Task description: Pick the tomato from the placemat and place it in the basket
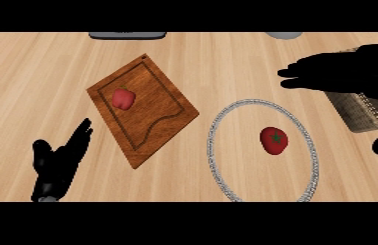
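Note:
A red tomato [274,140] with a green stem lies on the round placemat [213,144], which has a silvery braided rim, right of centre. My right hand [334,73] hovers open at the upper right, fingers stretched to the left, well above and to the right of the tomato and apart from it. Below that hand, at the right edge, shows part of a woven basket [360,114]; the hand hides its upper part. My left hand [60,161] rests open at the lower left, fingers up, holding nothing.
A wooden cutting board [151,119] lies tilted left of centre with a red bell pepper [123,98] on it. A flat grey object [127,35] and a rounded grey one [284,35] sit at the counter's far edge.

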### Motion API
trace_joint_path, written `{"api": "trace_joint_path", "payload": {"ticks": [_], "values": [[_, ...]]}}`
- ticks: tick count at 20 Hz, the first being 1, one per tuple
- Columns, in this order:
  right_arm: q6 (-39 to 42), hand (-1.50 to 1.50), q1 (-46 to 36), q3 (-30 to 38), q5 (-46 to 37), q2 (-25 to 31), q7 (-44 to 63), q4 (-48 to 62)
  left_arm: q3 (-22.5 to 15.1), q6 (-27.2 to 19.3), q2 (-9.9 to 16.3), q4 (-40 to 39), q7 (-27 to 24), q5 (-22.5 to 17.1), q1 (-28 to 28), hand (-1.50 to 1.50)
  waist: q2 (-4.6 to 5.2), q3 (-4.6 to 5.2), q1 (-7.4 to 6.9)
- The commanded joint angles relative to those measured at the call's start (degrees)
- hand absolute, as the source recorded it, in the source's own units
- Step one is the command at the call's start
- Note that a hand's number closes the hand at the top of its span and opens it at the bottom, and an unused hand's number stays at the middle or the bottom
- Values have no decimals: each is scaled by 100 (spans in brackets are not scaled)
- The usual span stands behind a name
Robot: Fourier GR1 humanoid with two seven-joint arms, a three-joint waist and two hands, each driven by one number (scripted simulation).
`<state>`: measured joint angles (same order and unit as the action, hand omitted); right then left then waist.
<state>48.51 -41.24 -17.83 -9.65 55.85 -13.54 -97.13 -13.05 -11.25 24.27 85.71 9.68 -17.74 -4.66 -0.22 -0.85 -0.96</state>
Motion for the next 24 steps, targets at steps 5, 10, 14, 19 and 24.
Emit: {"api": "trace_joint_path", "payload": {"ticks": [5,10,14,19,24], "values": [[-509,-150,546,-529,-1070,-325,-623,-69,126,153,74,-506,457,-65,-17,0,50,80,59],[-997,-150,947,-918,-1670,-535,-814,198,-38,-27,-208,-350,531,44,-121,0,47,78,65],[-1154,-150,764,-1035,-1959,-894,-847,593,56,215,-185,-634,194,46,-231,0,57,88,17],[-1455,-150,1089,-1135,-2295,-916,-1205,657,144,249,-157,-726,229,111,-197,0,49,86,68],[-1639,-150,831,-1135,-2582,-1287,-1362,1271,36,242,-353,-765,134,243,-132,0,63,88,24]]}}
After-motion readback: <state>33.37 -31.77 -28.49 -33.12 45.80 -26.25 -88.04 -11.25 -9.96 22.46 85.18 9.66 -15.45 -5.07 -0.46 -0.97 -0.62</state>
